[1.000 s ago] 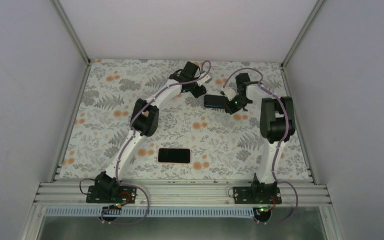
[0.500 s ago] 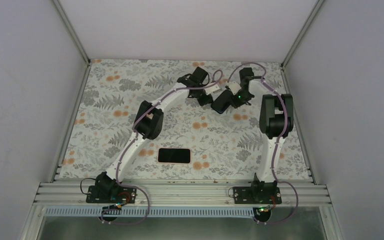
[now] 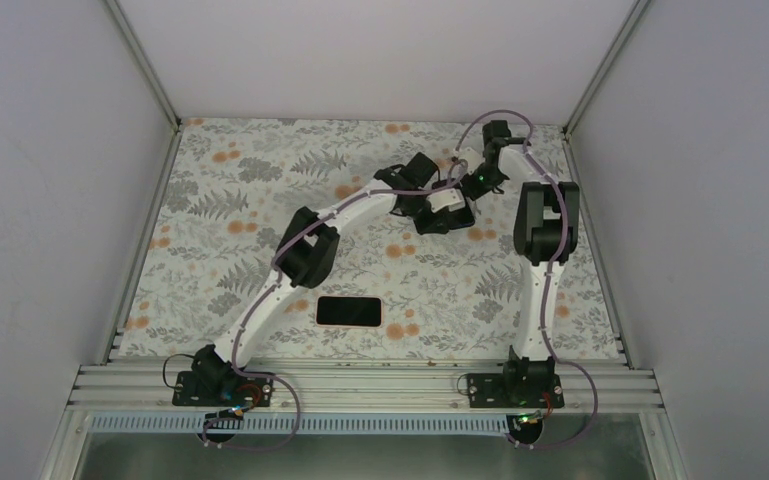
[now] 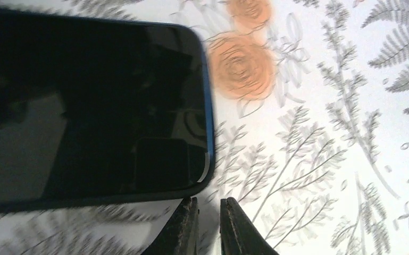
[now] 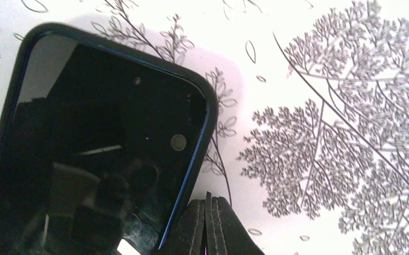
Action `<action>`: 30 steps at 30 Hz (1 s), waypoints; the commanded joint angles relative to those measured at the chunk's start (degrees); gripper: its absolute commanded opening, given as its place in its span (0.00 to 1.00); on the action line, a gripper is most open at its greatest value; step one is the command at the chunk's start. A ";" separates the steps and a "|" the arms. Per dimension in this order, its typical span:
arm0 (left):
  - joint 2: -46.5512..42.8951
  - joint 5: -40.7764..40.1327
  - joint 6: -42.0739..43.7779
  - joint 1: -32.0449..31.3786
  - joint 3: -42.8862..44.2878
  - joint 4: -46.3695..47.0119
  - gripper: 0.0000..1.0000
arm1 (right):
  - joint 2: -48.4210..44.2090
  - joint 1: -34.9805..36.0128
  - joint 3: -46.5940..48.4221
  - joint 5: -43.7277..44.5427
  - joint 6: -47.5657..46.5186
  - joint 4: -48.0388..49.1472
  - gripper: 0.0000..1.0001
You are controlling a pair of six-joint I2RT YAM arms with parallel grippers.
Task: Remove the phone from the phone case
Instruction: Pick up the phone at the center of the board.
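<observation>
Two sets of jaws meet around a dark blue-rimmed slab [image 4: 85, 106], which serves as the marker for everything else; those of the left gripper [image 4: 208, 204] are all but together, with only a sliver of patterned worktop [image 3: 220, 200] showing between them and nothing held; their tips sit just beside the slab's long rim, close to one rounded corner, and whether they touch it cannot be told; those of the right gripper [image 5: 207, 199] are pressed fully together, empty, with their tips at the slab's rim near another rounded corner, on the end that carries a small round dot in the glass; contact there cannot be told either; the slab's glossy face is turned up and mirrors the wrist hardware above it; an orange flower print lies just beyond the slab's corner in the left wrist view, and grey fern prints spread beside it in the right wrist view; from above, both arms bend inward over the slab and hide most of it; another phone [image 3: 345, 310] lies flat and screen up well apart from the slab, on the side toward the arm bases; the slab itself is the phone seated in the phone case [image 3: 379, 312], whose dark blue edge shows along its rim; both grippers are near it.
</observation>
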 commanded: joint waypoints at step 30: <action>-42.12 5.94 18.69 7.11 -28.81 -16.86 0.61 | -3.55 5.51 0.87 -17.98 -10.26 -5.01 0.69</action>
